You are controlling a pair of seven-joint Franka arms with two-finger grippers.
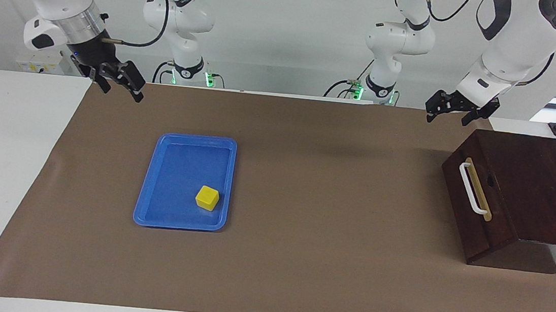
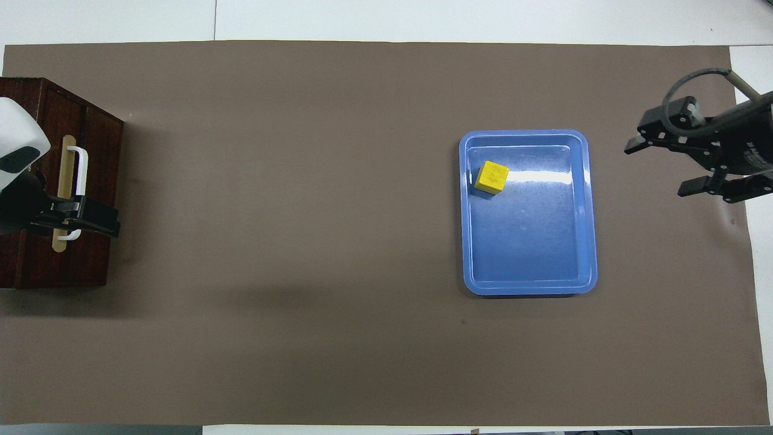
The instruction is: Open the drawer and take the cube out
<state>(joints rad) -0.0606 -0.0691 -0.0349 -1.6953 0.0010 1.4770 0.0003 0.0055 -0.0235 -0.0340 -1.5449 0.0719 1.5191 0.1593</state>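
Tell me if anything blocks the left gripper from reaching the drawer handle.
Nothing visible does. The left gripper hangs in the air by the box, fingers open, and the drawer is shut with its white handle bare.

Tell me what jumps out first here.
The yellow cube sits in the blue tray toward the right arm's end, at the tray's corner farthest from the robots. The dark drawer at the left arm's end looks closed. Both grippers, left gripper and right gripper, hang raised with fingers open.

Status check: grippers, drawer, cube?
Left gripper open above drawer; right gripper open, moving. Drawer shut. Cube in blue tray. Nothing blocking.
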